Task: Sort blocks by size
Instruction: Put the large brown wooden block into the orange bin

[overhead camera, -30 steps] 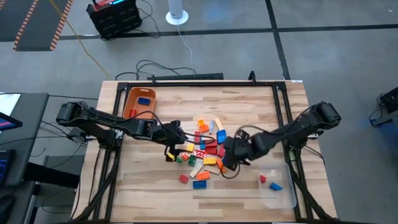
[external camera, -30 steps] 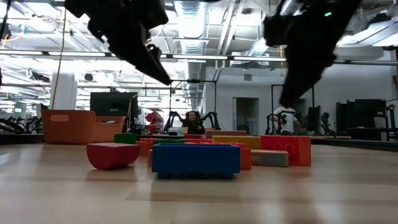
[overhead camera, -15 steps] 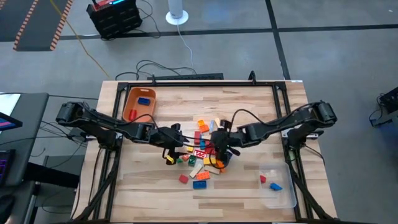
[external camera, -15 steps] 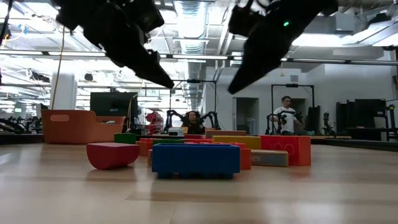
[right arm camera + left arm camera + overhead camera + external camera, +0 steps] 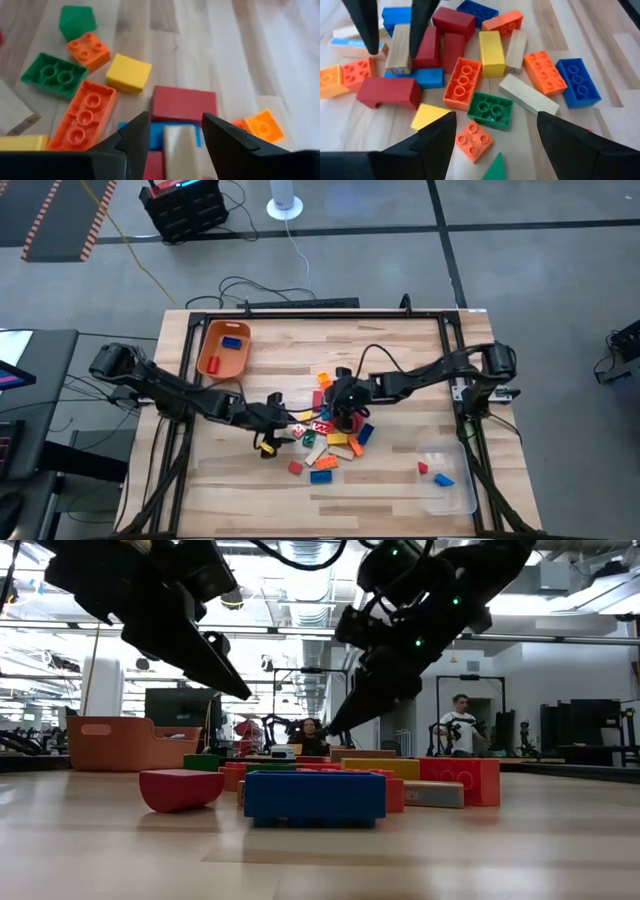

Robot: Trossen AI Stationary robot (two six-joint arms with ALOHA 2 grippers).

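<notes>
Orange bin [image 5: 222, 346] holds two blocks and the clear tray [image 5: 447, 477] two more; most blocks [image 5: 328, 430] lie piled mid-bench between them, unsorted. Your left pincer [image 5: 495, 142] and right pincer [image 5: 175, 134] both gape empty over that pile.
</notes>
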